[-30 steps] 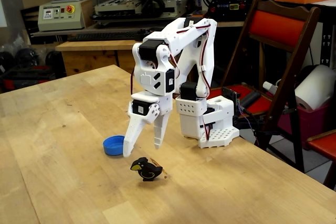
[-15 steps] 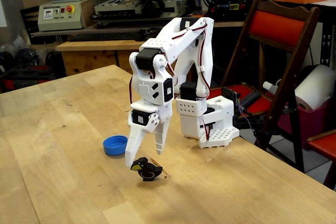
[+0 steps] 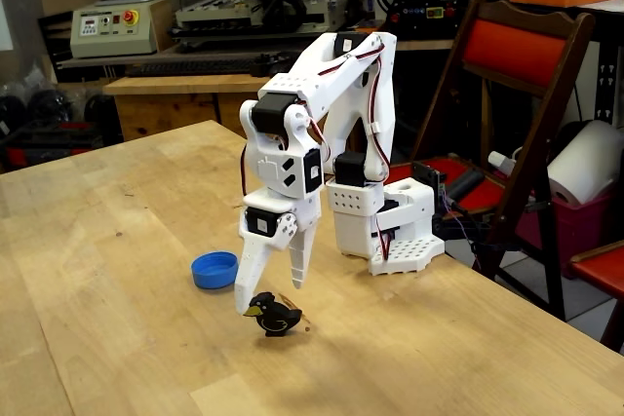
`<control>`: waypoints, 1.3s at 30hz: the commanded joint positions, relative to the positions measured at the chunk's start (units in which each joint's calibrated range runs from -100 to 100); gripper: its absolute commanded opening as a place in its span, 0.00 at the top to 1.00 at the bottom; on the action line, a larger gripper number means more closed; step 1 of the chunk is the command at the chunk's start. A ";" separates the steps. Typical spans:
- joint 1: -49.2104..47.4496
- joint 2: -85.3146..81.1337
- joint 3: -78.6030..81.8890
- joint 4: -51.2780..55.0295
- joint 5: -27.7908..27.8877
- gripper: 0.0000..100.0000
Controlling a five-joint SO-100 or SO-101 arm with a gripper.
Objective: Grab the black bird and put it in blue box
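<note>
Standing upright on the pale wooden table (image 3: 117, 270), the bird (image 3: 272, 314) is glossy black, its long axis running roughly three to nine o'clock, with the yellow beak toward nine. Directly above it hangs the white plastic claw (image 3: 274, 297), fingers spread apart and pointing down, holding nothing; the left fingertip ends just beside the bird's head. At ten o'clock from the bird sits the blue box (image 3: 214, 269), round and shallow.

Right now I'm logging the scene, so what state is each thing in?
gripper: open, pointing down, fingers astride the bird's top, not closed on it.
bird: upright on the table, not gripped.
box: empty, open side up, left of the bird.
</note>
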 commanded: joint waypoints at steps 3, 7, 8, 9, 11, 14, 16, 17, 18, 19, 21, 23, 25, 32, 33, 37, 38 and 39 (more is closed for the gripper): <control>0.71 -0.74 2.29 -0.19 0.34 0.58; 1.16 -0.99 3.71 -0.43 0.34 0.58; 1.38 -0.99 3.80 -0.67 0.34 0.58; 1.53 -0.99 3.80 -0.75 0.34 0.58; 1.75 -0.99 3.80 -0.75 0.34 0.58; 1.82 -0.99 3.44 -0.75 0.34 0.58; 1.75 -0.99 3.62 -0.75 0.34 0.58; 1.75 -0.99 3.71 -0.83 0.34 0.58; 1.75 -0.99 3.80 -0.83 0.34 0.58; 1.75 -0.99 3.80 -0.83 0.34 0.58; 1.75 -0.99 3.88 -0.83 0.34 0.58; 1.75 -0.99 3.88 -0.83 0.34 0.58; 1.75 -1.08 3.88 -0.83 0.29 0.58; 1.53 -1.17 3.88 -0.91 0.29 0.58; 1.68 -1.17 3.80 -0.91 0.29 0.58; 1.68 -1.17 3.88 -0.91 0.10 0.58; 1.45 -1.17 3.88 -0.91 0.15 0.58; 1.38 -1.25 3.88 -0.91 0.20 0.58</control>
